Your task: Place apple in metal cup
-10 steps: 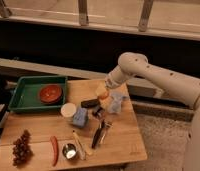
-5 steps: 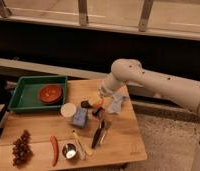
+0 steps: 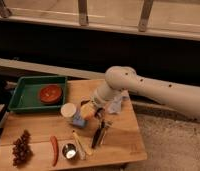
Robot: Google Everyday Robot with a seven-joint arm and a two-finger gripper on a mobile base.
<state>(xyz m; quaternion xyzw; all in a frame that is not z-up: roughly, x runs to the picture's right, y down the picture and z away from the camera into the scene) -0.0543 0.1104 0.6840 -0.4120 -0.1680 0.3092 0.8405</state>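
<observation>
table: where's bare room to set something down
Bare wood on the table at its right front corner, right of the dark tool, and between the green tray and the grapes. Crowded mid-table: the shut hand at the apple, beside the white cup; metal cup, chili in front.

A light-brown wooden table stands on a speckled grey floor, which shows at the lower right. Behind the table a pale beige ledge runs along the foot of a wide dark wall panel. Above the panel, grey metal railing posts rise before a pale surface, possibly a brighter floor beyond. The light is dim and warm.
</observation>
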